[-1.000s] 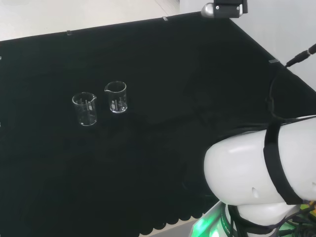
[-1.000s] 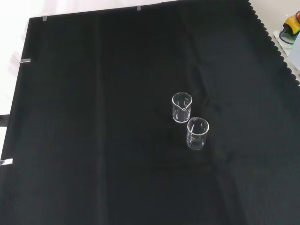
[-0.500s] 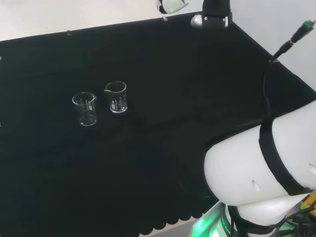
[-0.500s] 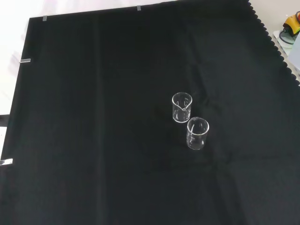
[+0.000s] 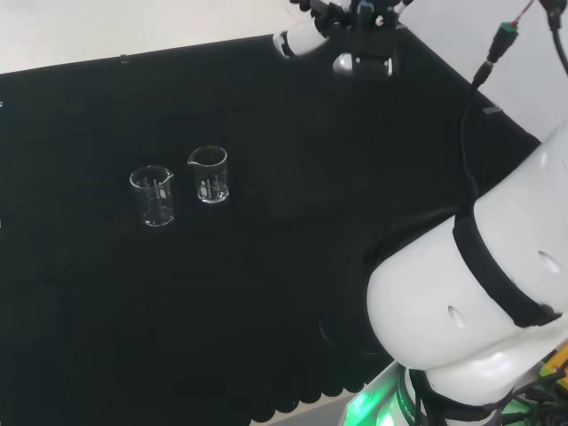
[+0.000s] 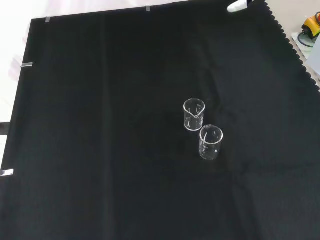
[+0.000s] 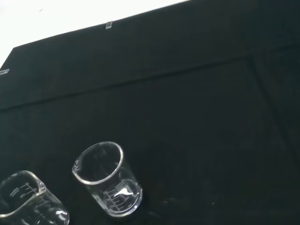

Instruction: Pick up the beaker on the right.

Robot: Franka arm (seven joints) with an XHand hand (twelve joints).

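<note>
Two small clear glass beakers stand upright side by side on the black cloth. In the head view the right-hand beaker (image 5: pixel 209 174) is close beside the left-hand one (image 5: pixel 153 195). In the front view the same pair shows as a farther beaker (image 6: pixel 194 114) and a nearer beaker (image 6: pixel 211 142). The wrist view has one beaker (image 7: pixel 108 179) whole and the other beaker (image 7: pixel 28 202) cut by the picture's edge. The hand (image 5: pixel 303 40) hangs high at the head view's top, far from both beakers, fingers stretched out and holding nothing. A white fingertip of the hand (image 6: pixel 235 7) pokes in at the front view's top.
The black cloth (image 5: pixel 293 222) covers the bench, with a scalloped edge (image 6: pixel 295 45) at the front view's right. The arm's big white link (image 5: pixel 470 293) takes up the head view's lower right. A cable (image 5: pixel 470 106) hangs along the arm.
The hand has come down into the head view's top and moved left toward the cloth. The arm's big link has leaned over. Both beakers stand where they were.
</note>
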